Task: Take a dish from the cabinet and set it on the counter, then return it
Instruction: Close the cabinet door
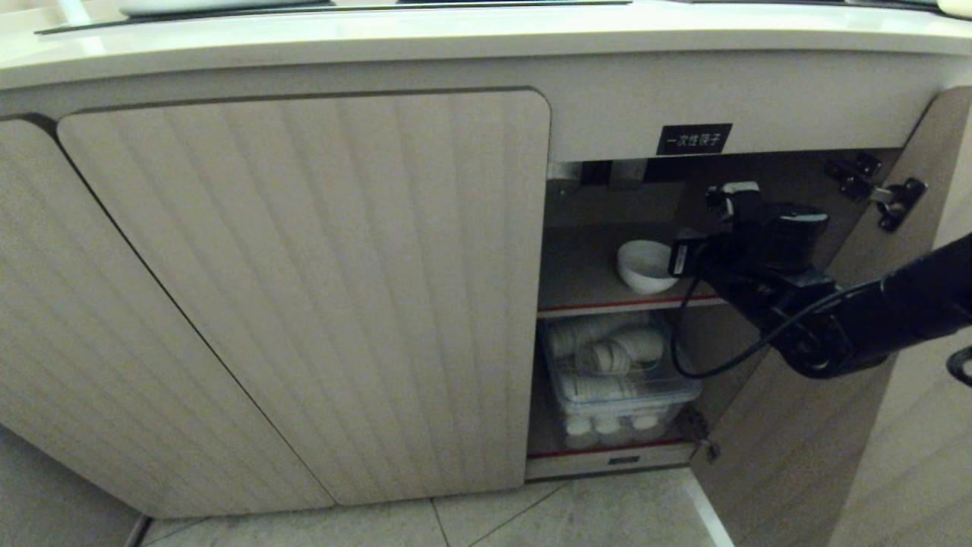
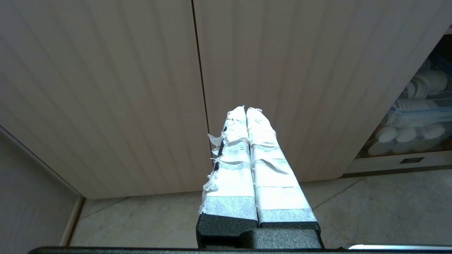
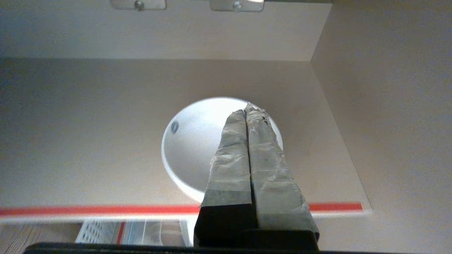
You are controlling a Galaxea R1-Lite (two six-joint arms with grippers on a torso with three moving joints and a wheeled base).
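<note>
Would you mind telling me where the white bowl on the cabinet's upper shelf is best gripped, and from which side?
Probably by the rim nearest the open door. The white bowl sits upright on the upper shelf, with clear space around it, and the cabinet is open at the front. The right gripper, now shut, would need to open and pinch that rim's wall.

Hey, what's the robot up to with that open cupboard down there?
The robot's right gripper is at the open right side of the cabinet, fingers shut and empty, aimed at the small white bowl sitting on the upper, red-edged shelf. Nothing is gripped; the bowl rests on the shelf. Below it is a clear bin of stacked white cups. The left gripper is parked, shut, facing the closed ribbed doors. The counter above holds no bowl that I can see.
</note>
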